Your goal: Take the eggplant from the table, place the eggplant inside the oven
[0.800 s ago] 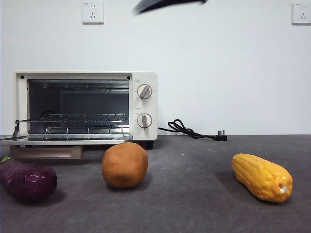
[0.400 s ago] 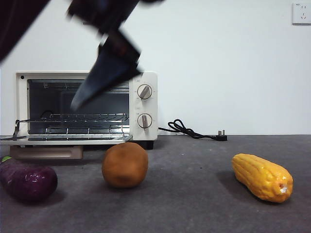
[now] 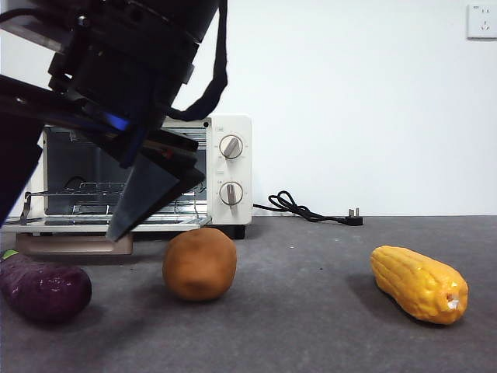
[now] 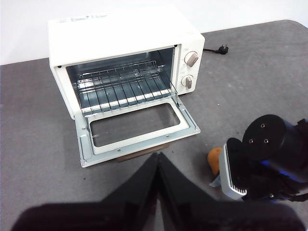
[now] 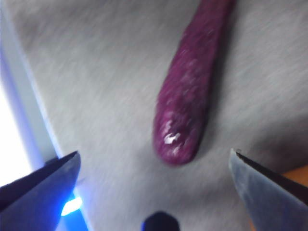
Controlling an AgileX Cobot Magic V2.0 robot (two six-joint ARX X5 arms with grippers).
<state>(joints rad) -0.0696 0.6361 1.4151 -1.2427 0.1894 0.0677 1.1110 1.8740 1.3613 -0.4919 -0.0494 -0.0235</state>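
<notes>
The dark purple eggplant [image 3: 43, 289] lies on the grey table [image 3: 311, 334] at the near left, in front of the oven's lowered door. In the right wrist view the eggplant [image 5: 187, 96] stretches away between the two spread jaws. My right gripper [image 3: 58, 233] hangs open just above it, its arm large and dark across the upper left. The cream oven [image 3: 230, 167] stands open behind, with its wire rack [image 4: 122, 82] bare. My left gripper [image 4: 158, 166] is shut on nothing and held high, facing the oven [image 4: 120, 29].
A round orange-brown lump [image 3: 199, 264] sits just right of the eggplant, close to the right gripper's jaw. A yellow corn cob [image 3: 419, 284] lies at the near right. The oven's black cord [image 3: 299, 208] trails along the back wall.
The right arm has come down from the top of the front view to just above the eggplant, jaws spread. The eggplant, lump and corn have not moved.
</notes>
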